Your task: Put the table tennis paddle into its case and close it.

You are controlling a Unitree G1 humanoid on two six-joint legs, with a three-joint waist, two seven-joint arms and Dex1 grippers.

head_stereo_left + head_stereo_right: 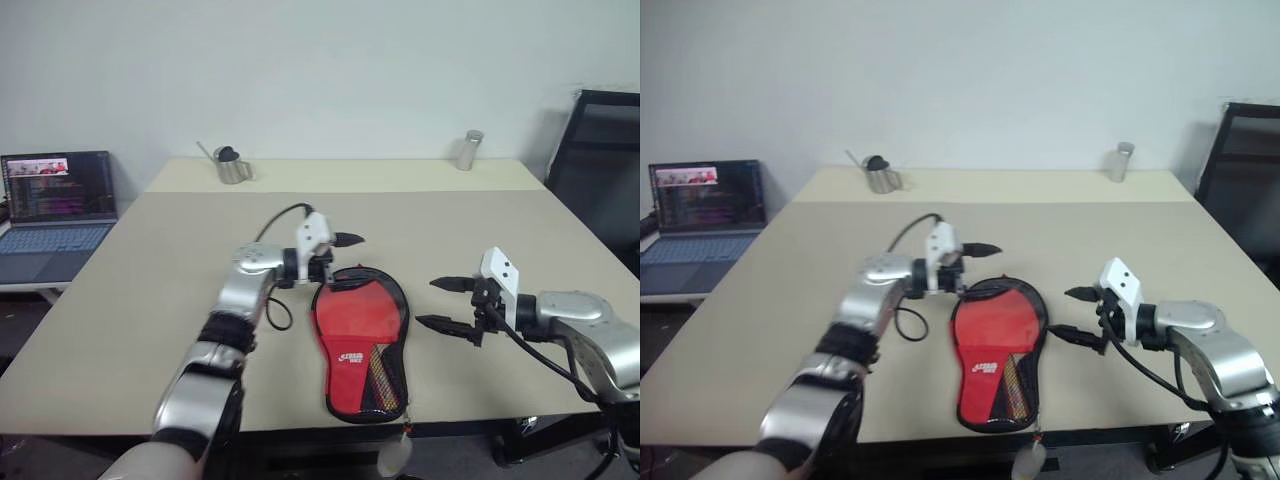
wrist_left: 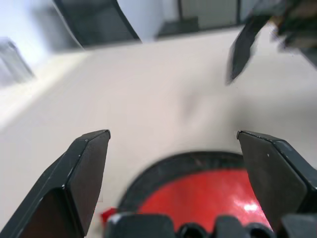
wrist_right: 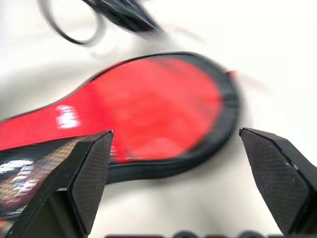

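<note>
Paddle: the table tennis paddle (image 1: 357, 325) lies flat inside the case, blade toward the far side of the counter, handle toward the near edge.
Case: the red-and-black paddle-shaped fabric case (image 1: 398, 300) lies closed on the beige counter (image 1: 150, 290), its black zipper rim showing all round the red front with white logo print; a small pale pull tag (image 1: 395, 455) hangs off the near edge.
Left claw: the left claw (image 1: 345, 252) hangs just above the rounded far end of the case, pointing toward the right, fingers spread wide and empty.
Right claw: the right claw (image 1: 438, 303) hangs just beside the case's right edge, pointing at it, fingers spread wide with nothing between them.
Far edge: a small metal cup (image 1: 232, 166) with a dark lid and a slim metal canister (image 1: 468, 150) stand well apart.
Off the counter: an open laptop (image 1: 55, 205) at the left, a black chair (image 1: 600, 160) at the right.
</note>
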